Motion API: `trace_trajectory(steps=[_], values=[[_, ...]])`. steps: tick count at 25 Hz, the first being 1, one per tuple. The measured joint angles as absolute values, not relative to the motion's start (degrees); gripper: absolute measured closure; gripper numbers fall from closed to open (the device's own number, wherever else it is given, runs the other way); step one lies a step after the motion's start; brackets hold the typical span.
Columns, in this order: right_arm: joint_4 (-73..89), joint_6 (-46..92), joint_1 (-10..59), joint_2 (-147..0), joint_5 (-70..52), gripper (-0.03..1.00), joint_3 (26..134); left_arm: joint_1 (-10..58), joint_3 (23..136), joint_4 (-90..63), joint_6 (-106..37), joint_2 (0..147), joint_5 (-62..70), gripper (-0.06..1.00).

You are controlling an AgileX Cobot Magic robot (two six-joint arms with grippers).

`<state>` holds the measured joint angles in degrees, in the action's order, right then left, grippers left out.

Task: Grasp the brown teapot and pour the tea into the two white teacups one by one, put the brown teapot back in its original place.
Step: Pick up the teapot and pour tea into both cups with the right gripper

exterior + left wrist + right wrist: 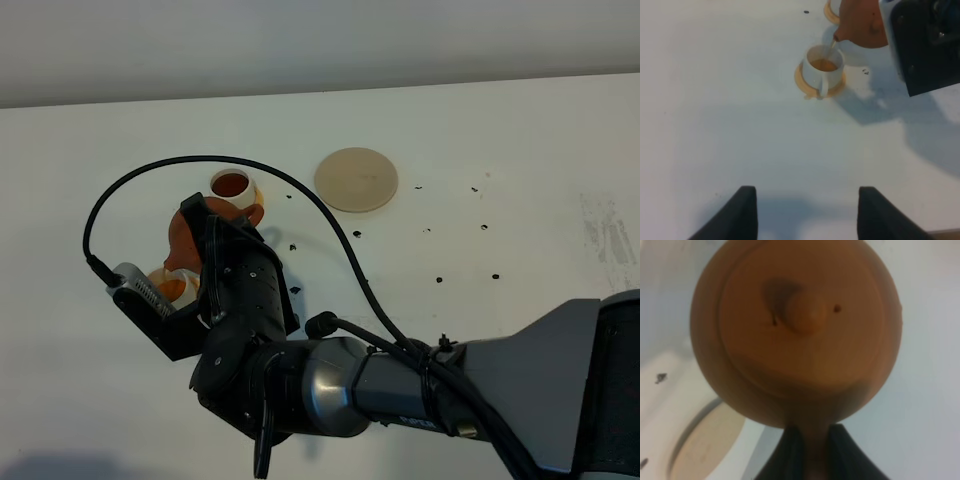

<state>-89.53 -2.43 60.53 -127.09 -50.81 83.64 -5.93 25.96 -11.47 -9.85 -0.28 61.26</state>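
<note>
My right gripper (pixel 203 228) reaches across to the left and is shut on the loop handle of the brown teapot (pixel 182 238). The teapot is tilted, and in the left wrist view it (pixel 860 22) pours a thin stream into the near white teacup (pixel 823 66) on its orange saucer (pixel 802 82). That cup (pixel 170 288) is partly hidden by my arm. The far teacup (pixel 232 185) holds tea. The beige coaster (pixel 356 179) lies bare. In the right wrist view the teapot (pixel 800 335) fills the frame, with the fingers (pixel 790 455) closed on its handle. My left gripper (pixel 807 215) is open and empty.
Small dark specks (pixel 440 278) are scattered on the white table (pixel 520 150) right of the coaster. A black cable (pixel 330 225) arcs over my right arm (pixel 330 385). The coaster also shows in the right wrist view (pixel 705 445).
</note>
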Motion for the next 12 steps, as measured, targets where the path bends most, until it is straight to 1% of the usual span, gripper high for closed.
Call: trace_trajectory(steps=[12], values=[[-90.23,-0.78,60.53,-127.09,-51.05,0.86,83.64,-5.93,25.96,-11.47,-9.85,-0.28,61.26,0.51]])
